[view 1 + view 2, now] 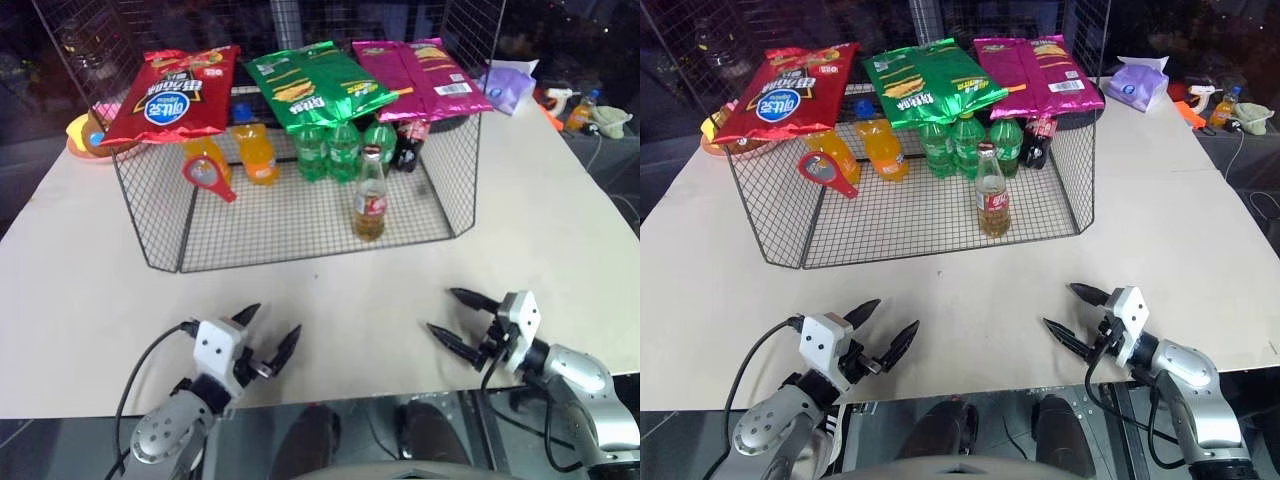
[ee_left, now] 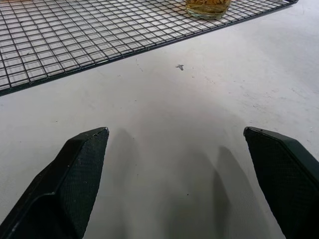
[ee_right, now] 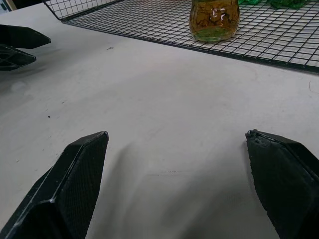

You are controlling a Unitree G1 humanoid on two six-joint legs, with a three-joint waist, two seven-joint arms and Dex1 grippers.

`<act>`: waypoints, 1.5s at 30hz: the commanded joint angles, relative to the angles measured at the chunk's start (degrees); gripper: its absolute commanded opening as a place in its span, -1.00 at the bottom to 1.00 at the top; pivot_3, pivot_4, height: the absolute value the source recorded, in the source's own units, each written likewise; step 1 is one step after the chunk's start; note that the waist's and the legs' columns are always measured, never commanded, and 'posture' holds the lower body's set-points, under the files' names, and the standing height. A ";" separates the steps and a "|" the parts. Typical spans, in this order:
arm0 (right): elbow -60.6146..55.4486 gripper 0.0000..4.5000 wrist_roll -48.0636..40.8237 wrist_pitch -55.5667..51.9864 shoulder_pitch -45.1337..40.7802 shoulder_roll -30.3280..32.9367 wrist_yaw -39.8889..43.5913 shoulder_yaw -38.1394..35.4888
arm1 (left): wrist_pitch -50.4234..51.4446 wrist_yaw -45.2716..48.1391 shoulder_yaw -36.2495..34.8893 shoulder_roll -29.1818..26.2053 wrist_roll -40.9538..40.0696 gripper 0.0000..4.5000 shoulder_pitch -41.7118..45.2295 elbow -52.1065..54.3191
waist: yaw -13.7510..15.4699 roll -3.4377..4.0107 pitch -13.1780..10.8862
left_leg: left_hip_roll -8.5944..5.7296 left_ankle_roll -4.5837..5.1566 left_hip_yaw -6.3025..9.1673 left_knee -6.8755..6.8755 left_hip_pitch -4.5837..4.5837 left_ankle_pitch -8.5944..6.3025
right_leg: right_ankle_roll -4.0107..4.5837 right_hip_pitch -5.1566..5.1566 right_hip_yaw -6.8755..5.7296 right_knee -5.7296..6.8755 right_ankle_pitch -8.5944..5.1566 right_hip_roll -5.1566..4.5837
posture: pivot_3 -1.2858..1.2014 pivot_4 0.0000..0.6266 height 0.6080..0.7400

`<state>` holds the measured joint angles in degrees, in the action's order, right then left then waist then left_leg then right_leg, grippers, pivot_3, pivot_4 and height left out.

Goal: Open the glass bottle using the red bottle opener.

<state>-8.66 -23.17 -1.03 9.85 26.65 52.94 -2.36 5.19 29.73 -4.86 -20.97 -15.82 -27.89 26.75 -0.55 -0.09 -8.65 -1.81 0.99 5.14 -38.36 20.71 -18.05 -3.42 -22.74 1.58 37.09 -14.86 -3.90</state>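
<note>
Left gripper: I am seeing my left gripper hovering low over the near edge of the table, its 2 black fingers spread wide and gripping nothing.
Right gripper: my right gripper is hanging at the same near edge, well apart from the left one, its 2 fingers also gaping wide with only bare tabletop between them.
Glass bottle: the glass bottle is standing upright on the floor of the wire rack, close to the rack's front edge and toward its right side; the cap is sitting on the neck, and the red-and-white label is facing me.
Red bottle opener: the red bottle opener is sitting at the rack's left side, ring head up and handle slanting down to the right, just in front of 1 of the 2 orange drink bottles; I cannot tell whether it is hanging on the wire or leaning.
Spacing: bottle and opener are well apart; both grippers are well short of the rack.
Other rack contents: 3 green plastic bottles and 1 small dark cola bottle are standing behind the glass bottle.
Rack top: 3 snack bags are lying across it, red, green and pink.
</note>
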 commanded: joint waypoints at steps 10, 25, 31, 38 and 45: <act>0.28 0.98 -0.87 1.28 -0.33 2.08 0.62 -2.71 | -0.02 1.85 0.14 -1.59 -0.76 1.00 -0.28 1.73 | -0.03 0.00 0.00 | 0.01 0.00 -0.01 0.00 -0.01 0.00 | 0.00 0.00 0.01 0.00 0.00 0.17 | 0.03 -0.52 1.00; 0.66 0.98 -1.21 2.39 -2.01 1.60 1.48 -1.43 | -0.11 1.53 -1.16 -1.38 -1.17 1.00 2.57 0.15 | 0.00 0.00 0.00 | 0.01 -0.02 -0.01 -0.01 -0.01 0.02 | 0.00 0.00 0.02 0.01 0.00 0.16 | 0.03 -0.52 1.00; -6.30 0.98 -4.01 1.97 -3.61 -0.73 1.28 0.34 | 2.05 -1.12 -3.92 -0.76 -3.01 1.00 9.20 -0.73 | 0.00 0.00 0.00 | 0.02 -0.19 0.00 -0.01 -0.02 0.11 | 0.00 0.00 0.01 0.04 0.00 0.20 | 0.03 -0.52 1.00; -18.11 0.98 -7.94 -3.14 -8.84 -2.98 -3.79 2.45 | 4.70 -4.00 -7.02 -0.89 -4.95 1.00 20.88 -4.03 | -0.04 -0.01 0.00 | 0.00 -0.27 0.03 -0.04 -0.01 0.15 | -0.01 -0.02 -0.01 0.10 0.01 0.26 | 0.03 -0.52 1.00; -24.50 0.98 -9.40 -7.36 -12.82 -3.89 -8.39 4.06 | 7.56 -6.70 -8.86 -2.18 -4.91 1.00 34.17 -10.57 | 0.10 -0.05 0.01 | -0.05 -0.28 0.08 -0.07 0.01 0.16 | -0.01 -0.03 -0.06 0.11 0.01 0.26 | 0.03 -0.52 1.00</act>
<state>-30.15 -31.19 -7.63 -2.31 22.81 45.67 1.67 12.62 23.71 -12.12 -22.28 -20.36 4.65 16.53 -0.45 -0.13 -8.63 -1.86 0.70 5.21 -38.43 20.72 -17.88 -3.43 -22.77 1.53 37.20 -14.85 -3.63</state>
